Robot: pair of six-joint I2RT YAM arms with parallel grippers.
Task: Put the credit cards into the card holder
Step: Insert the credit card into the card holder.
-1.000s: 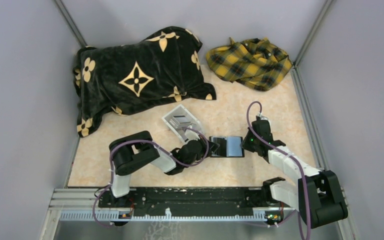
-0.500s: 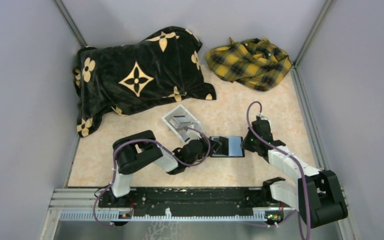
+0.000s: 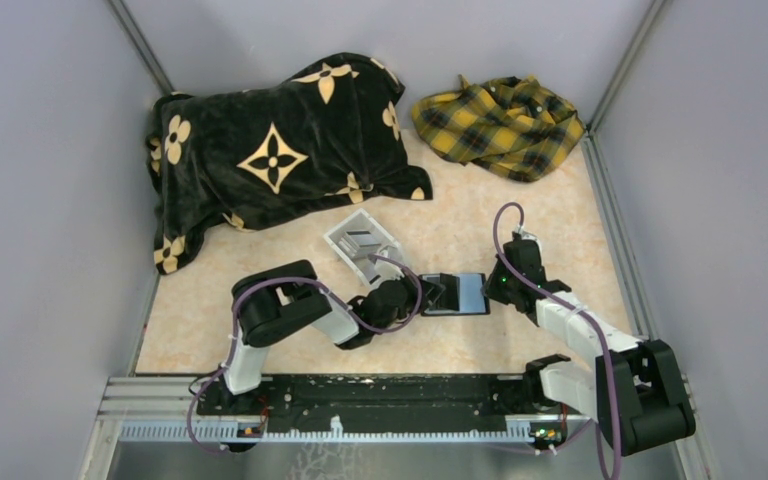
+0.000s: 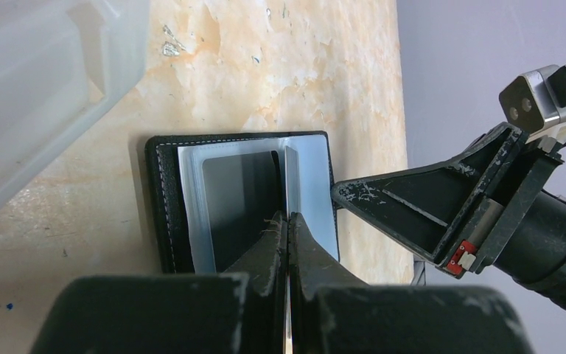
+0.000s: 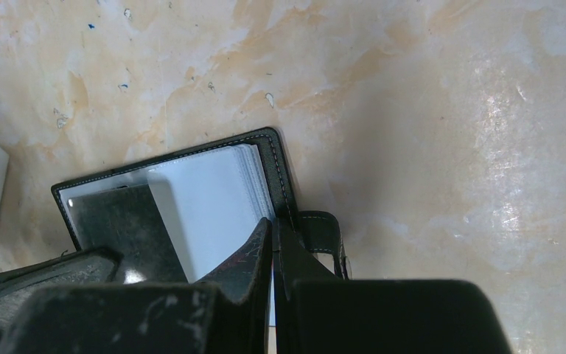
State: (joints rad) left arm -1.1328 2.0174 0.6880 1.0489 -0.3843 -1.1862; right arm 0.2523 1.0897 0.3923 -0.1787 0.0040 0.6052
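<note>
The worktop is a glossy, marbled slab in cream and peach, flecked with small chips and specks, and plain lilac-grey walls with metal corner posts close it in on three sides. At the back left lies a heaped black plush blanket printed with gold flower and star shapes; at the back right lies a crumpled yellow-and-dark plaid cloth. A translucent white plastic box, rectangular and open-topped, sits tilted near the middle. Just beside it, towards the right arm, the card holder lies spread flat on the worktop: black leather-like covers with pale stitching around the rim and smooth pale grey-white leaves inside. A dark card with rounded corners lies flat in the half nearer the box. A short black strap loops off the holder's far edge. The left jaws are pressed together over the middle of the holder, in line with a thin pale leaf standing edge-on; whether they pinch it cannot be told. The right jaws, scuffed black, are also pressed together, their tips at the holder's edge beside the strap.
</note>
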